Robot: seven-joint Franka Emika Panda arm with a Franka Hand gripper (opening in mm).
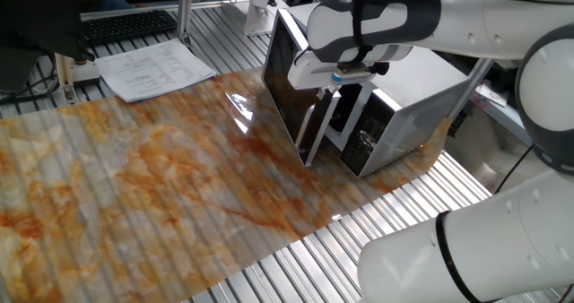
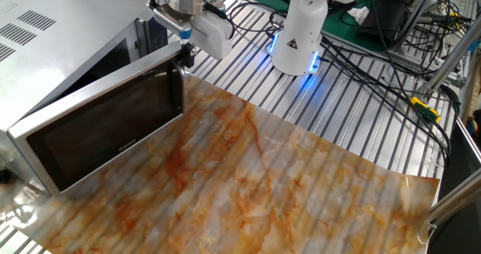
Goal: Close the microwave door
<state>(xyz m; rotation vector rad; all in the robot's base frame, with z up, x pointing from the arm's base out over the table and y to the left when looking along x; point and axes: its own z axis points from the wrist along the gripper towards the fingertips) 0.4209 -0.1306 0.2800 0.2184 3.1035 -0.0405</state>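
The white microwave (image 1: pixel 421 97) stands at the table's edge; in the other fixed view it (image 2: pixel 60 36) fills the upper left. The microwave door (image 1: pixel 285 88) with dark glass stands ajar, only a narrow gap from the cavity, and it also shows in the other fixed view (image 2: pixel 105 134). Its silver bar handle (image 1: pixel 316 134) (image 2: pixel 179 95) is on the free edge. My gripper (image 1: pixel 333 82) (image 2: pixel 186 55) is shut, empty, and rests at the top of the door's handle edge, in front of the black control panel (image 1: pixel 363 142).
Papers (image 1: pixel 152 70) and a keyboard (image 1: pixel 126 25) lie at the back left. A marbled mat (image 1: pixel 134 186) covers the table. The arm's base (image 2: pixel 301 36) and loose cables (image 2: pixel 391 51) sit beyond the mat on the slatted surface.
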